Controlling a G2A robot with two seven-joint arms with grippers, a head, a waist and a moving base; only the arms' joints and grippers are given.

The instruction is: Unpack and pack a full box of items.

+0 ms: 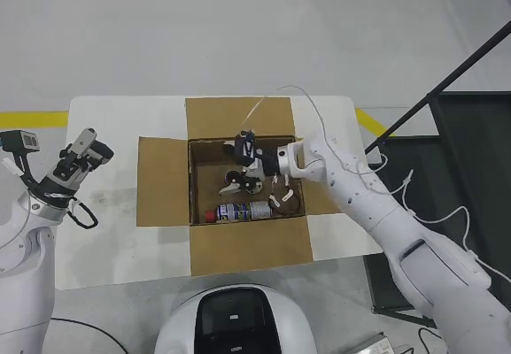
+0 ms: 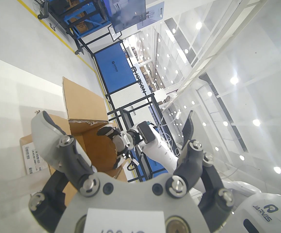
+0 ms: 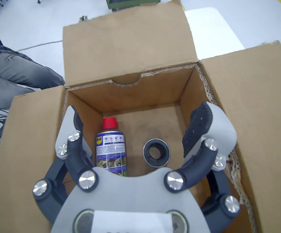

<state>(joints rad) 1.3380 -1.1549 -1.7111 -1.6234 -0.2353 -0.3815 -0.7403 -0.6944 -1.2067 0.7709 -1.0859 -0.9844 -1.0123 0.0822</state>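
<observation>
An open cardboard box (image 1: 237, 115) stands in the middle of the white table (image 1: 113, 115) with its flaps spread flat. On its floor lies a blue-and-yellow spray can (image 3: 110, 146) with a red cap, along the box wall nearest me (image 1: 244, 211). A black ring with a metal rim (image 3: 156, 152) lies beside the can. My right gripper (image 3: 136, 115) hangs open inside the box, above these two, holding nothing (image 1: 237, 164). My left gripper (image 2: 116, 117) is open and empty, raised over the table's left part (image 1: 85, 149) and well clear of the box (image 2: 82, 103).
A black metal frame (image 1: 468, 115) stands close to the table's right edge. The box flaps cover much of the table around the box. Bare table top lies to the left of the box.
</observation>
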